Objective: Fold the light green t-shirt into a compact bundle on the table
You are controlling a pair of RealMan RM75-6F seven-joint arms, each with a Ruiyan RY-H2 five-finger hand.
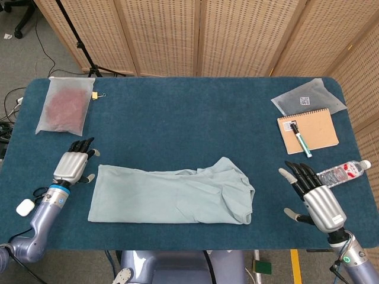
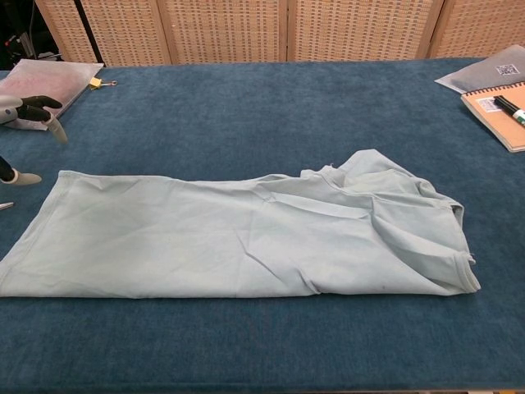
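Light green t-shirt (image 1: 172, 196) lying as a long flat strip on the table (image 1: 189, 124), just inboard of left hand (image 1: 72, 165), well apart from right hand (image 1: 314, 198). Both empty, fingers spread. Best to pinch each short end, then fold across evenly, keeping edges aligned.

Looks like a robotics lab or data-collection room rather than a home. Staged work table (image 1: 177, 106) under dark blue felt, hemmed at twelve o'clock by woven folding screens (image 1: 237, 35). Bare grey floor at ten o'clock, with a black tripod leg (image 1: 77, 35), loose cables (image 1: 12, 100) and an office-chair base (image 1: 21, 21). Props laid out at the table's edges: bagged red cloth (image 1: 64, 105) at ten o'clock, spiral notebook (image 1: 308, 131) with marker (image 1: 300, 139) at two, water bottle (image 1: 340, 175) at three.
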